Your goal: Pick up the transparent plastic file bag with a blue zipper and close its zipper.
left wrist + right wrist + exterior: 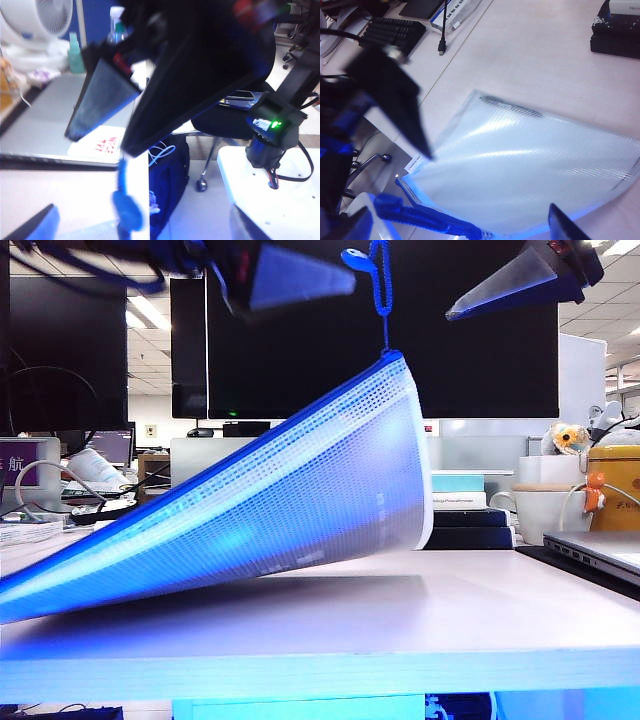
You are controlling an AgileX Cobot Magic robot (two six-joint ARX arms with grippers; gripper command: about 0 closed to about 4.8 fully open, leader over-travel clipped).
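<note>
Your right pincer [300, 285] hangs open at top centre, the blue pull cord [378, 280] hanging from one finger. Your left pincer gapes wide too, holding nothing, out of the front view. Below both, the file bag [300, 510] leans on the tabletop [400, 630], one corner peaked up under that cord. The zipper [200, 480] slopes down from the peak toward the left. Right arm's nearer the pull; I'd say that's your grab.
</note>
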